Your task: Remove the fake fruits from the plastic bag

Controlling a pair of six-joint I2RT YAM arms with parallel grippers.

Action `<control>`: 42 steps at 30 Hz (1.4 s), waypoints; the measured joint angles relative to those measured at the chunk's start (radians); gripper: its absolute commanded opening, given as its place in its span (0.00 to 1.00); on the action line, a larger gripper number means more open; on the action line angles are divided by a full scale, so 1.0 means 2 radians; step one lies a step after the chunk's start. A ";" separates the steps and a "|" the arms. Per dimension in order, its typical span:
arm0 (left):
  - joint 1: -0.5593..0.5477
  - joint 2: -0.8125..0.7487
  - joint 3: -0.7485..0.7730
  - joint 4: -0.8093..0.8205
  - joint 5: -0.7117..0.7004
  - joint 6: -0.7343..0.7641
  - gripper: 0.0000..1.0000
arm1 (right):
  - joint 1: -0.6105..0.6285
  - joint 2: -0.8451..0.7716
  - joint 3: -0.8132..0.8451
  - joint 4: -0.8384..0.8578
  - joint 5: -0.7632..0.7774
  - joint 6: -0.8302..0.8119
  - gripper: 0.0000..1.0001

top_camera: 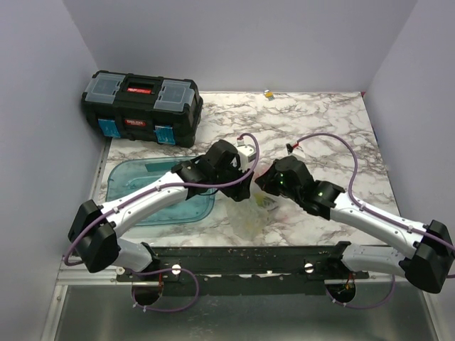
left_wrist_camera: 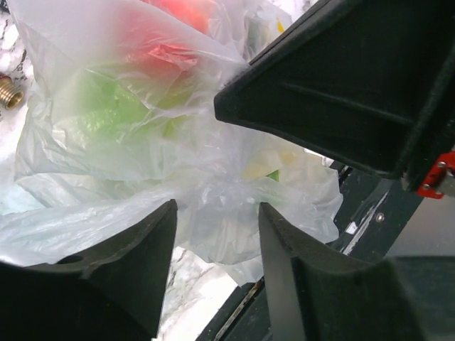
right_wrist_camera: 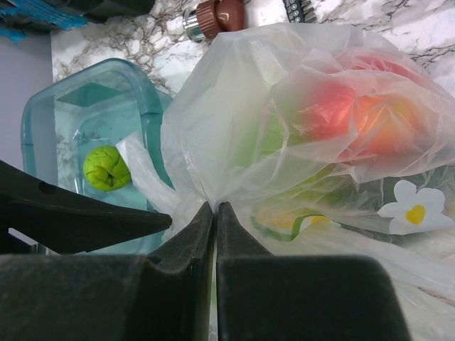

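Observation:
The plastic bag hangs crumpled over the marble table between the two arms. Through its film I see a red fruit and green fruit inside. My right gripper is shut on a gathered fold of the bag, at its left side in that view. My left gripper is open, its fingers apart, with loose bag film hanging just beyond the tips. In the top view both grippers, left and right, meet over the bag.
A blue translucent tray sits left of the bag and holds a lime-green ribbed ball. A black toolbox stands at the back left. A small brown fitting lies behind the bag. The black rail runs along the near edge.

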 measured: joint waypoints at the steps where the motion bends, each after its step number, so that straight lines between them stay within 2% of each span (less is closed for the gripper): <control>1: 0.000 0.002 0.001 -0.002 -0.002 0.002 0.41 | 0.000 0.000 -0.002 0.001 -0.001 0.000 0.06; 7: 0.000 0.026 0.023 -0.025 -0.007 0.008 0.23 | 0.000 -0.010 -0.010 0.004 -0.003 0.000 0.06; 11: 0.000 0.029 0.026 -0.029 -0.012 0.013 0.05 | 0.000 -0.025 -0.010 -0.009 0.012 0.000 0.06; 16: -0.001 0.028 0.031 -0.030 -0.019 0.022 0.00 | 0.000 -0.064 -0.011 -0.042 0.060 -0.004 0.06; 23: -0.001 0.027 0.031 -0.033 -0.027 0.030 0.00 | 0.000 -0.130 -0.011 -0.110 0.165 -0.010 0.06; 28: -0.001 0.021 0.031 -0.033 -0.028 0.032 0.00 | 0.000 -0.148 -0.011 -0.123 0.158 -0.045 0.29; 30: -0.001 0.017 0.031 -0.033 -0.027 0.032 0.00 | 0.000 -0.146 -0.012 -0.112 0.124 -0.065 0.41; 36: -0.001 -0.010 0.016 -0.016 -0.013 0.033 0.00 | 0.000 -0.122 -0.028 -0.049 -0.001 -0.105 0.64; 42: -0.001 -0.019 0.013 -0.004 0.006 0.034 0.00 | 0.000 -0.078 -0.039 0.012 -0.075 -0.117 0.69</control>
